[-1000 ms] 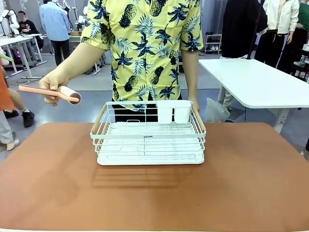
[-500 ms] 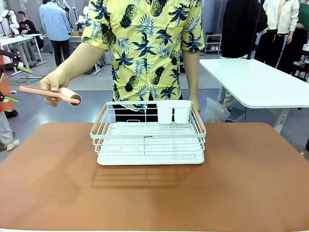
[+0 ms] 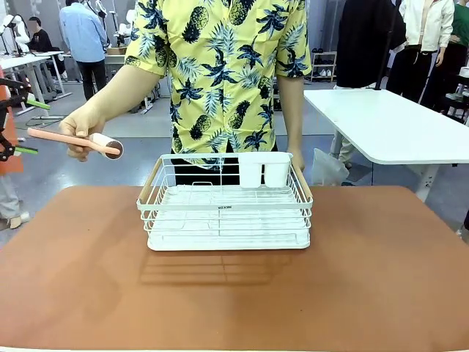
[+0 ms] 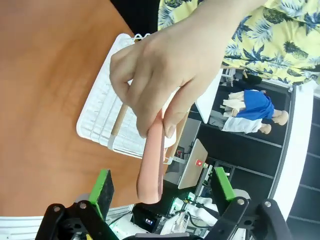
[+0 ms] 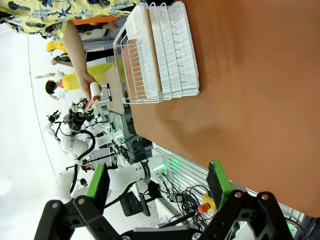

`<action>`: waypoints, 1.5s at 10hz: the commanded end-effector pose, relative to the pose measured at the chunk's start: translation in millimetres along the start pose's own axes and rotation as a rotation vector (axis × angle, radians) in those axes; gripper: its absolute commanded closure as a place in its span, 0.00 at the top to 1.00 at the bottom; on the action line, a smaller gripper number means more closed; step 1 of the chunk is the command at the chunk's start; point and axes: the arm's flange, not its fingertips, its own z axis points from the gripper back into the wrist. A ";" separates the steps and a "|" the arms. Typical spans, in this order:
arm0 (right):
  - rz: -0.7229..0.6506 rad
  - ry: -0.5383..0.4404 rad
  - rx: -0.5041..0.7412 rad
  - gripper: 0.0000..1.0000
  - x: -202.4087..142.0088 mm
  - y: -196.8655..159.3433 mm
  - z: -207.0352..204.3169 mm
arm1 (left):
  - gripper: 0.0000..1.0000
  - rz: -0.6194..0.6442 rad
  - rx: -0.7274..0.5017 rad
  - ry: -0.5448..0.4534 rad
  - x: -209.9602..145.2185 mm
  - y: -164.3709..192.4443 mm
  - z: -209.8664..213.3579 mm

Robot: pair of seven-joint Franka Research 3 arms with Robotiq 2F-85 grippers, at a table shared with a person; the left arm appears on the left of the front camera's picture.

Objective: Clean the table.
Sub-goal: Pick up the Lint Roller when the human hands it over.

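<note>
Hand of a person in a yellow print shirt, raised in the air near the far left corner of the table and clear of its reddish-brown top, fingers curled and pinched round the pink handle of a roller, white roll end toward the rack, free end of the handle toward the robot's left. From the left wrist, that hand high over the table, thumb and fingers closed on the roller about midway along its handle. Robot's left gripper at the left edge of the front view, level with the handle, jaws spread wide; from its own wrist, the left gripper with the handle tip down between the green pads, touching neither. White wire rack at the middle of the table, toward the far side. Robot's right gripper likewise spread wide, gripping nothing, with the table and rack ahead of it.
</note>
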 end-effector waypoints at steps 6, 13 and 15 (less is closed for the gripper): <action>0.000 -0.009 -0.005 1.00 -0.2 2.0 0.5 | 1.00 0.001 -0.051 -0.044 -2.4 8.5 -17.2; 0.000 -0.009 -0.005 1.00 -0.2 2.0 0.5 | 0.77 0.017 -0.029 -0.044 0.9 12.8 -25.7; 0.000 -0.009 -0.005 1.00 -0.2 2.0 0.5 | 0.77 0.011 -0.026 -0.041 0.3 12.2 -26.9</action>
